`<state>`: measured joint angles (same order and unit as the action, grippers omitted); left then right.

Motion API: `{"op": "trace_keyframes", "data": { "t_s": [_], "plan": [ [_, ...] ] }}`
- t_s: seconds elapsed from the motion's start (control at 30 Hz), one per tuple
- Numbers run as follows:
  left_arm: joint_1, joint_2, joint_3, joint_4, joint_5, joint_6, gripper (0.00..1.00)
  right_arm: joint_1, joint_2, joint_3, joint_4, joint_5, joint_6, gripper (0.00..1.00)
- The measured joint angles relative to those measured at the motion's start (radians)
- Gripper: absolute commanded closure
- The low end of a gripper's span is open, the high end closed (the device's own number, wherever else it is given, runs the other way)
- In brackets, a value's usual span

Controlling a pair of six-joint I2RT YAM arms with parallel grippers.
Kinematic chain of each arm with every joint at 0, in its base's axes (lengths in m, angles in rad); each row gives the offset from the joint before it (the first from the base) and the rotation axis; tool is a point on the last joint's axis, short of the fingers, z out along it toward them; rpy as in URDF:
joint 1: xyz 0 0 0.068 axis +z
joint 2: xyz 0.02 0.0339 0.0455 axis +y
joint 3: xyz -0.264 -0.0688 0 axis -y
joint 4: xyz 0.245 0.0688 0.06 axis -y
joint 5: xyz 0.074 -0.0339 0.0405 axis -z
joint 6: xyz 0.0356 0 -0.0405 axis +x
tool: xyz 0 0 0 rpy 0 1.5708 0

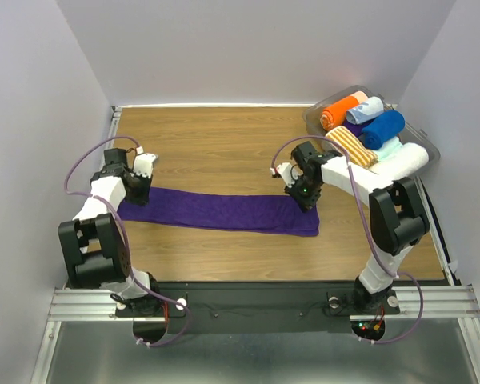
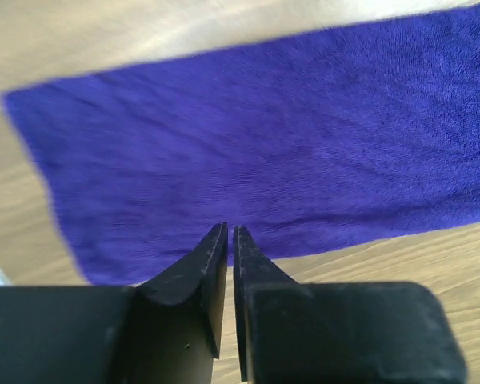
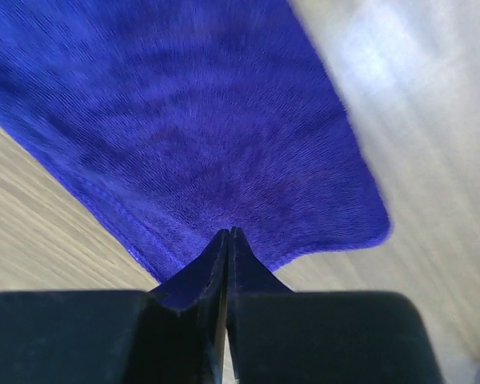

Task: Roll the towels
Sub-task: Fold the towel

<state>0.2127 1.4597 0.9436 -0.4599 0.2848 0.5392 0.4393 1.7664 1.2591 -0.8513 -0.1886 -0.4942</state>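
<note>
Top external view: purple towel point(image 1: 220, 211) lies flat, a long strip across the middle of the tabletop point(image 1: 216, 144). Left claw point(image 2: 229, 230) sits over its left end, nearly clenched, only a slit between the fingers. Right claw point(image 3: 228, 233), at its right end, is clenched. Neither pinches cloth. Blue towel point(image 1: 382, 128) lies rolled in the bin point(image 1: 314, 120), upper right.
</note>
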Motion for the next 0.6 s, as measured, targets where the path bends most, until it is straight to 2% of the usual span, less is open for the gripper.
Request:
{"op": "trace_keyframes", "data": {
  "t_s": [0.3, 0.47, 0.6],
  "plan": [
    [-0.068, 0.193, 0.028, 0.064, -0.035, -0.107, 0.94, 0.023, 0.001, -0.132, 0.02, 0.043, -0.024, 0.99],
    [-0.095, 0.367, 0.227, 0.075, -0.037, -0.15, 0.95, 0.086, -0.005, -0.143, 0.006, 0.025, -0.023, 0.99],
    [-0.146, 0.539, 0.461, 0.088, -0.041, -0.167, 0.93, 0.149, 0.005, -0.143, -0.032, -0.062, -0.003, 0.99]
  ]
}}
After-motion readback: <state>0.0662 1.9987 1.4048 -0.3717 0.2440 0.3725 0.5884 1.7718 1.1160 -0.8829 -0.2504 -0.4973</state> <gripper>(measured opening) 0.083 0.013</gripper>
